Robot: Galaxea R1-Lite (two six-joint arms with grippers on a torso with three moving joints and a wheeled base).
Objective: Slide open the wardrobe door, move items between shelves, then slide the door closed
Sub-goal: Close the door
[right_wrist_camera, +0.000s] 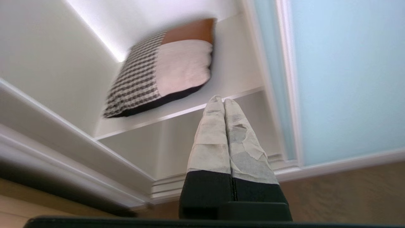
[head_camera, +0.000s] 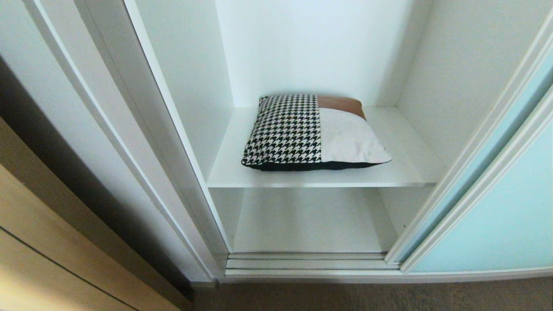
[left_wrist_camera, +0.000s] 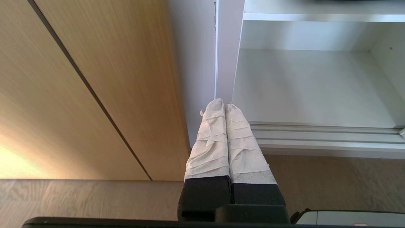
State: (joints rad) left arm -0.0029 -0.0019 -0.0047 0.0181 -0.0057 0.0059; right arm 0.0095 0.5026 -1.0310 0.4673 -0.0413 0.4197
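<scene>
The sliding wardrobe door [head_camera: 497, 216] of pale blue-green glass stands slid to the right, leaving the wardrobe open. A cushion [head_camera: 311, 131], half houndstooth with brown and cream patches, lies flat on the upper white shelf [head_camera: 402, 170]; the right wrist view shows this cushion [right_wrist_camera: 164, 66] too. Below it is a bare lower shelf [head_camera: 311, 224]. My right gripper [right_wrist_camera: 220, 99] is shut and empty, hanging outside the wardrobe below the upper shelf's front edge [right_wrist_camera: 240, 93], beside the door [right_wrist_camera: 341, 79]. My left gripper [left_wrist_camera: 220, 104] is shut and empty, low by the wardrobe's left post. Neither gripper is in the head view.
A light wood-grain cabinet [head_camera: 52, 259] stands to the left of the wardrobe, with a dark gap between them. The silver door track [head_camera: 311, 263] runs along the wardrobe's foot above the grey-brown floor [head_camera: 389, 298]. The white left frame post [left_wrist_camera: 226, 47] rises close to my left gripper.
</scene>
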